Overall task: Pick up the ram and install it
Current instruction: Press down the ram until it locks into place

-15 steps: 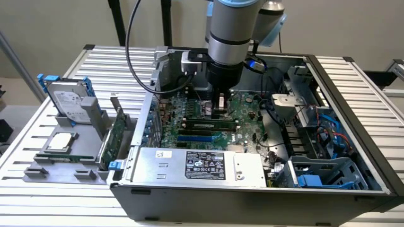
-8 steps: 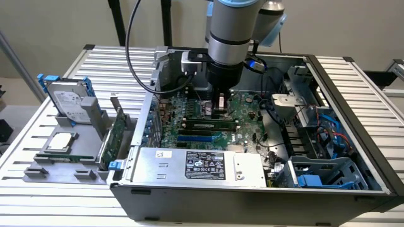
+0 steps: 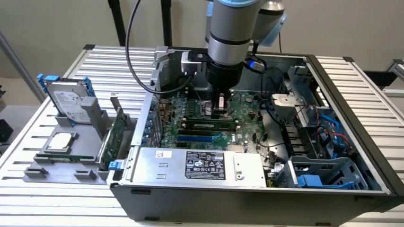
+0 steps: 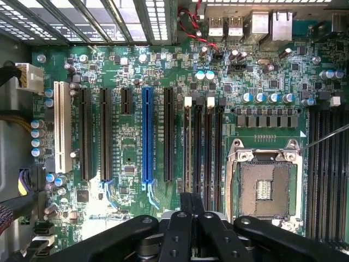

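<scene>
Claw (image 4: pixel 191 204) over slotted ram (image 3: pixel 211 125), crosswise.

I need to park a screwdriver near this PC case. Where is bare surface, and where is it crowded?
Free: the slatted table at the exterior view's right of the case, and in front of the grey parts holder. Crowded: the motherboard under the gripper, and the holder itself.

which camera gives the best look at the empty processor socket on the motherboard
The wrist view: the processor socket is seen straight on, its metal frame and empty contact field plain. In the exterior view the arm and gripper hang over that part of the motherboard, so I can't pick it out.
</scene>
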You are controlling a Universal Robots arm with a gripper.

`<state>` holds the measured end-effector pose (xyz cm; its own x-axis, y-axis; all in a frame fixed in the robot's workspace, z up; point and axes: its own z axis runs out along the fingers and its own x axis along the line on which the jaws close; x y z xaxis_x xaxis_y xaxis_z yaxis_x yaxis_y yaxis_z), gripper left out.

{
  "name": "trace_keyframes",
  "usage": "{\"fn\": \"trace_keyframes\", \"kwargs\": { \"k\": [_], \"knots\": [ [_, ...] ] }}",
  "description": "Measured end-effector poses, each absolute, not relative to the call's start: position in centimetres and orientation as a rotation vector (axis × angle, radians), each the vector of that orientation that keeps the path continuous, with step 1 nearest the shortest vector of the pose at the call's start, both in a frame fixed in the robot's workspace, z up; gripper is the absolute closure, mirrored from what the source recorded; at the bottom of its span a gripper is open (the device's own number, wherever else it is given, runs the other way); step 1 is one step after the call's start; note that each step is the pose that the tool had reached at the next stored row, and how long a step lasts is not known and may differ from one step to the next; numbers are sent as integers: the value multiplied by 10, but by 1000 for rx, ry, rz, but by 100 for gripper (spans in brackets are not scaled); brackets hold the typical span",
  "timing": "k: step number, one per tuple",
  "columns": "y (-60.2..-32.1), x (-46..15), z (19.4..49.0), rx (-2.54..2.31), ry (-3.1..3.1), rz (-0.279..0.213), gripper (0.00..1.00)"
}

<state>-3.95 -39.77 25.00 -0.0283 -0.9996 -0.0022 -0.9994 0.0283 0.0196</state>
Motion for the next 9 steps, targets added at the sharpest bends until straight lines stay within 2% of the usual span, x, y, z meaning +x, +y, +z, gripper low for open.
{"fn": "trace_keyframes", "kwargs": {
  "k": [9],
  "knots": [
    [-396, -41, 239, 2179, -2246, -24, 100]
  ]
}}
